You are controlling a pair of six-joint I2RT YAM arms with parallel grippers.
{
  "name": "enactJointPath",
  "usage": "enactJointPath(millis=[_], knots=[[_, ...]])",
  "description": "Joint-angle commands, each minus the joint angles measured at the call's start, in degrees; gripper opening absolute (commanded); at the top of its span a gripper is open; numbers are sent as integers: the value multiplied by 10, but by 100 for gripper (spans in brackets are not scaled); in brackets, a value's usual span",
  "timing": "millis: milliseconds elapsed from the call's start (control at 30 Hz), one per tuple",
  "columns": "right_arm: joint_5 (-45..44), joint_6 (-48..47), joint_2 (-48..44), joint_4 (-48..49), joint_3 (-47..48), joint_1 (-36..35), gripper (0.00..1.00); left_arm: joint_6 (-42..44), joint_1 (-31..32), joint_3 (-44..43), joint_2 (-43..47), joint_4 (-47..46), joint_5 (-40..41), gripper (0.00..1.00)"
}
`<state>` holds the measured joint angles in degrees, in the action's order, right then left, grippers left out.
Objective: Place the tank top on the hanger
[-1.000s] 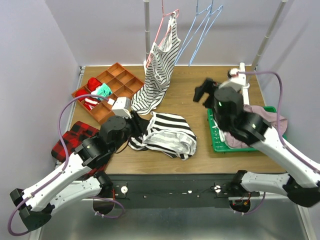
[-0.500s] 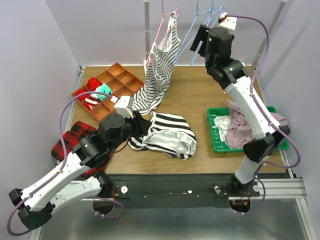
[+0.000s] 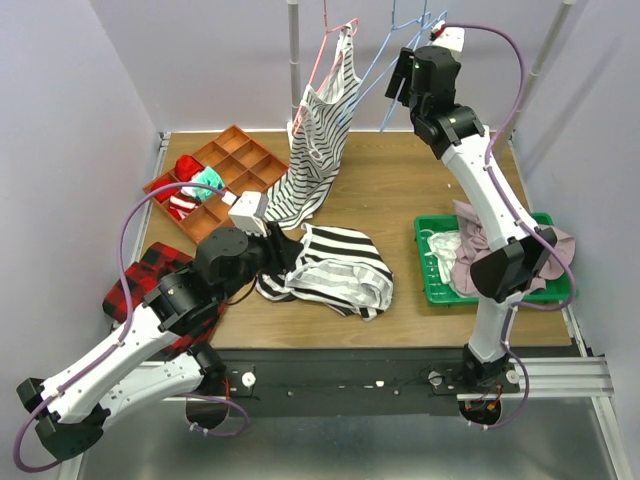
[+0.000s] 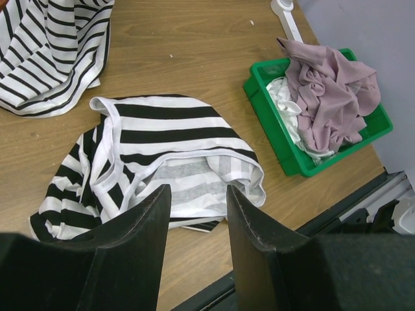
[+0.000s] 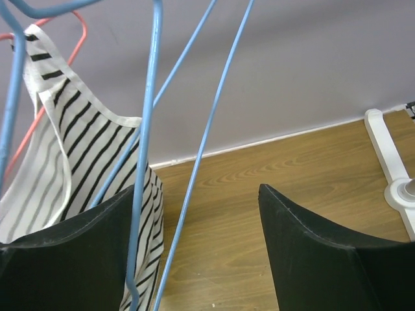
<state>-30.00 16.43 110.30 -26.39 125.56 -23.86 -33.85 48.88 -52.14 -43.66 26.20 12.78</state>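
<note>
The tank top [image 3: 335, 268], with bold black-and-white stripes, lies crumpled on the wooden table; it also shows in the left wrist view [image 4: 175, 155]. My left gripper [image 3: 278, 250] is open and empty, well above the table. The light-blue hanger [image 3: 402, 50] hangs from the rail at the back. My right gripper [image 3: 398, 85] is raised to it and open. In the right wrist view one blue wire [image 5: 194, 168] runs between the open fingers [image 5: 198, 191], and another crosses the left finger.
A finer-striped tank top [image 3: 320, 140] hangs on a pink hanger [image 3: 335, 40] left of the blue ones. An orange divided tray [image 3: 240, 150] is back left. A green basket [image 3: 430, 275] holds a mauve garment [image 3: 500, 250]. Red plaid cloth [image 3: 140, 275] lies left.
My right arm has swung up from over the green basket to the blue hangers at the back. The left arm and the tank top have not moved.
</note>
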Motion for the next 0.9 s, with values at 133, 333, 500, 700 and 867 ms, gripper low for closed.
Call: enactJointPath(millis=[133, 333, 500, 700, 867], knots=[[-51, -42, -66, 37, -100, 5, 74, 0, 2, 8, -3, -11, -22, 49], [-56, -50, -90, 35, -127, 23, 56, -1, 2, 12, -3, -14, -28, 49], [-52, -69, -91, 37, -117, 29, 50, 2, 2, 13, 3, -8, -22, 49], [-37, -77, -57, 2, -41, 41, 35, 2, 2, 19, 10, -8, -16, 49], [-33, -84, -49, 0, -23, 41, 32, 2, 2, 21, 11, -8, -15, 49]])
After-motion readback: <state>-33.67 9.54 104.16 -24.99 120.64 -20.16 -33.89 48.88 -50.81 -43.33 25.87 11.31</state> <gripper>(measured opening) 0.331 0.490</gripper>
